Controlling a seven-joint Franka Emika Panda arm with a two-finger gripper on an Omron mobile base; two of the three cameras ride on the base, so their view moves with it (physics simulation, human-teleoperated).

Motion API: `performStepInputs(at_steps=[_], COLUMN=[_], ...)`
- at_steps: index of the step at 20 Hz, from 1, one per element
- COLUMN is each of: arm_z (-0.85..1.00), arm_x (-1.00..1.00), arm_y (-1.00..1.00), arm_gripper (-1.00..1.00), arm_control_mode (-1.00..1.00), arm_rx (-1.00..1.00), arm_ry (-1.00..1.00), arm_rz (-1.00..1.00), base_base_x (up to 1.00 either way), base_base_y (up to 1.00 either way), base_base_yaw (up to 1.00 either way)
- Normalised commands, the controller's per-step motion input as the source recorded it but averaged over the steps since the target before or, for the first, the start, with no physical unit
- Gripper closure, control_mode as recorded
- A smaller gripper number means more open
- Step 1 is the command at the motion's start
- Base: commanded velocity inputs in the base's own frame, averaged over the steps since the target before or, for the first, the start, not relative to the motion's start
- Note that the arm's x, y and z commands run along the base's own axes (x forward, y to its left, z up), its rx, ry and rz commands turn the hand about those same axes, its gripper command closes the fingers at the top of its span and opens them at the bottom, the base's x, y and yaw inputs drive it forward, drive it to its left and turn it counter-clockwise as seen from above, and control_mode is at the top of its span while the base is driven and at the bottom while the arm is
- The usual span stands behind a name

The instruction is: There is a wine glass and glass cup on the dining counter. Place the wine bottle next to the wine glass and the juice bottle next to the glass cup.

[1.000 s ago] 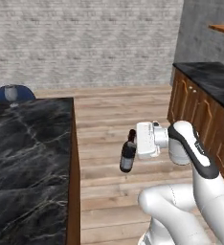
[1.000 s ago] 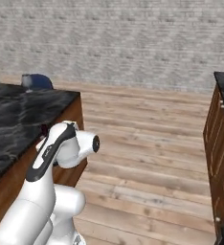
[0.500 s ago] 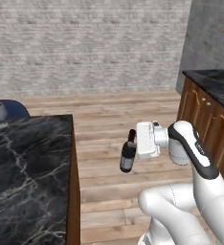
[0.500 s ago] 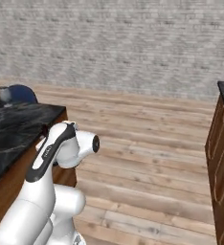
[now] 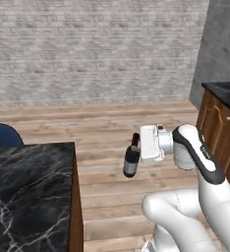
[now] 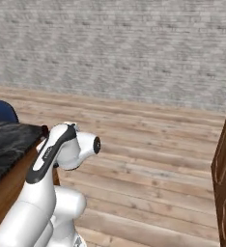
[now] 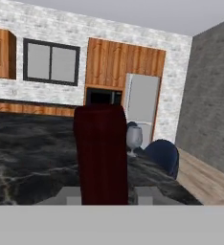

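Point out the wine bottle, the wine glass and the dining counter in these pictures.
wine bottle (image 5: 131, 161), left base view, on its dark body.
wine glass (image 7: 134, 138), hand view, on its rounded bowl.
dining counter (image 5: 33, 197), left base view, on its bare black marble top.

A home kitchen — marble dining counter, wooden cupboards, a fridge, brick walls.
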Motion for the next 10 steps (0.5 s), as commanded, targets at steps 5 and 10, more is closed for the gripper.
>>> performStepInputs(at_steps=[5, 10], arm_z=[0.0, 0.0], arm_x=[0.0, 0.0], arm_y=[0.0, 0.0], arm_gripper=[1.0, 1.0], arm_control_mode=[1.0, 1.0], arm_rx=[0.0, 0.0], arm_ry=[0.0, 0.0], arm_rz=[0.0, 0.0], base_base_x=[0.84, 0.69], base_base_y=[-0.05, 0.0], base_base_yaw=[0.16, 0.45])
